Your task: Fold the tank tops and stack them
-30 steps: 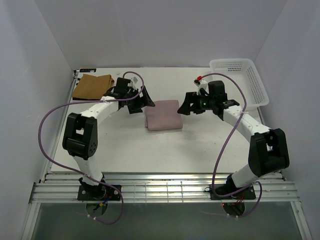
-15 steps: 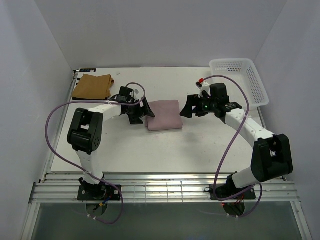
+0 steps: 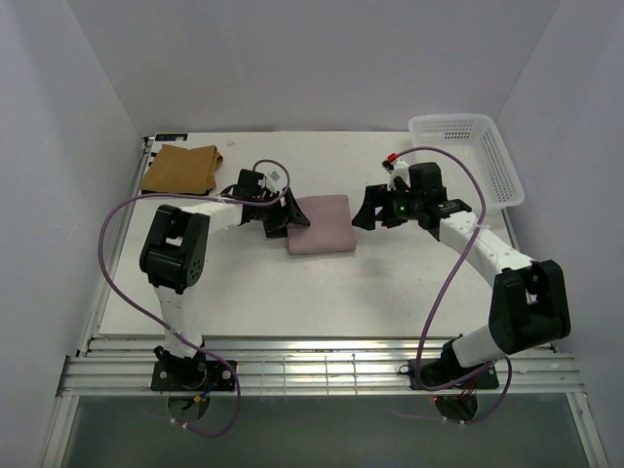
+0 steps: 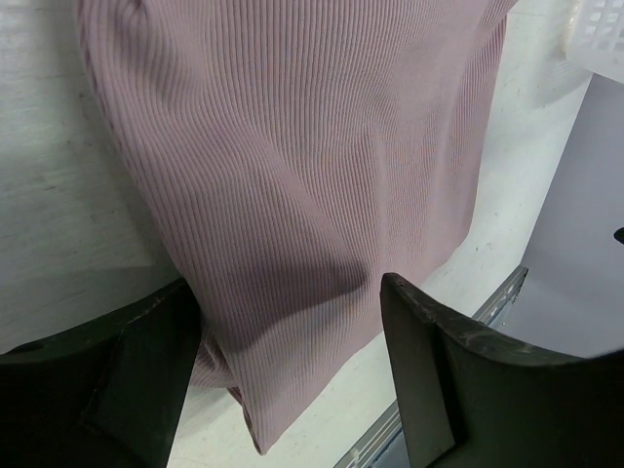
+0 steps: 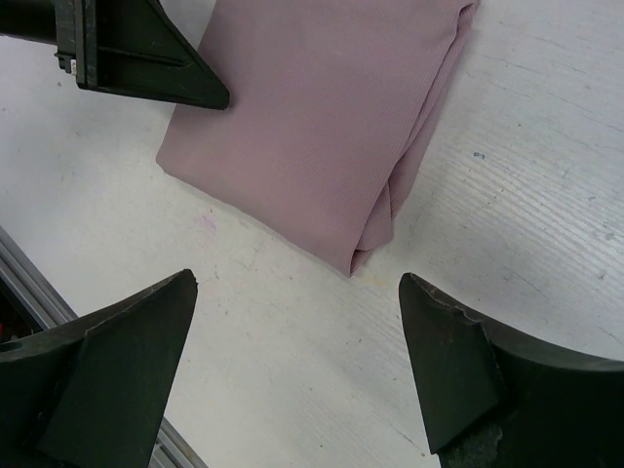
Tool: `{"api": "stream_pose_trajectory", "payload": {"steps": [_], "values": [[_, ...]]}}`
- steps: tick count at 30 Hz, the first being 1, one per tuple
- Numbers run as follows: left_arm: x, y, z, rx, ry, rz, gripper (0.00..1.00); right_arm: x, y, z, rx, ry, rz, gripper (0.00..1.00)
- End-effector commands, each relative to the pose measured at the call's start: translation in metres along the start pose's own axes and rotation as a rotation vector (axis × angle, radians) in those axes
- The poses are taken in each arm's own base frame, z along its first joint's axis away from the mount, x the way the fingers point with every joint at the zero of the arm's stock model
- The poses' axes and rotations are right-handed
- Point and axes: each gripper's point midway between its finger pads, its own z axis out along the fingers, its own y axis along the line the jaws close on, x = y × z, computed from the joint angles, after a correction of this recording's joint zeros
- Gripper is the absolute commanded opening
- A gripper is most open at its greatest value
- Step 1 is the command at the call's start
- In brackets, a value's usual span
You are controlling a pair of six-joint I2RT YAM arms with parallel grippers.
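Observation:
A folded pale pink tank top (image 3: 322, 226) lies flat at mid-table. My left gripper (image 3: 291, 216) is low at its left edge. In the left wrist view the ribbed pink cloth (image 4: 312, 146) fills the space between the fingers of the left gripper (image 4: 288, 285), which stand apart on either side of its near corner. My right gripper (image 3: 364, 209) hovers just right of the top, open. In the right wrist view only bare table lies between the fingers of the right gripper (image 5: 297, 278), and the pink top (image 5: 312, 117) is ahead. A folded tan-brown tank top (image 3: 180, 168) lies at the back left.
A white mesh basket (image 3: 453, 122) stands at the back right corner. White walls close in the table on three sides. A metal rail runs along the near edge by the arm bases. Purple cables loop from both arms.
My left gripper has lowered onto the pink top's left edge, so its fingers now straddle the cloth. The right gripper has shifted only slightly.

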Motion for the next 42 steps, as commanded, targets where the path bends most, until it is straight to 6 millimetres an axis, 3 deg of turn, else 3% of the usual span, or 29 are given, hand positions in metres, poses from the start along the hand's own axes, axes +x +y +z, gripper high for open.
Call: {"api": "stream_pose_trajectory", "payload": {"steps": [1,6,11,22,25,26,28,32,37,40,42], "values": [[0.021,0.029,0.018,-0.098,0.057,-0.026,0.82,-0.003,-0.005,0.001,0.015,-0.008,-0.016,0.90],[0.023,0.036,0.028,-0.157,0.062,-0.024,0.76,-0.002,-0.008,0.002,0.024,-0.005,-0.016,0.90],[0.022,0.048,0.033,-0.242,0.059,-0.037,0.59,0.001,-0.011,0.004,0.038,0.001,-0.015,0.90],[0.031,0.072,0.052,-0.451,0.098,0.011,0.36,0.004,-0.023,0.001,0.080,-0.001,-0.010,0.90],[0.035,0.078,0.056,-0.481,0.121,0.011,0.21,0.004,-0.026,0.000,0.086,-0.003,-0.007,0.90],[0.034,0.080,0.057,-0.488,0.121,0.016,0.06,0.004,-0.026,-0.001,0.087,-0.004,-0.008,0.90],[0.029,0.075,0.056,-0.477,0.116,0.051,0.00,0.004,-0.028,-0.002,0.092,-0.006,-0.010,0.90],[-0.002,0.064,0.039,-0.502,0.036,0.209,0.00,0.003,-0.034,-0.006,0.122,-0.017,-0.026,0.90],[-0.058,0.057,-0.008,-0.664,-0.134,0.427,0.00,0.000,-0.038,-0.009,0.156,-0.029,-0.041,0.90],[-0.080,0.056,-0.034,-0.752,-0.194,0.521,0.00,0.002,-0.038,-0.009,0.155,-0.023,-0.033,0.90],[-0.089,0.051,-0.041,-0.743,-0.192,0.597,0.00,0.004,-0.038,-0.010,0.157,-0.023,-0.036,0.90]]}}
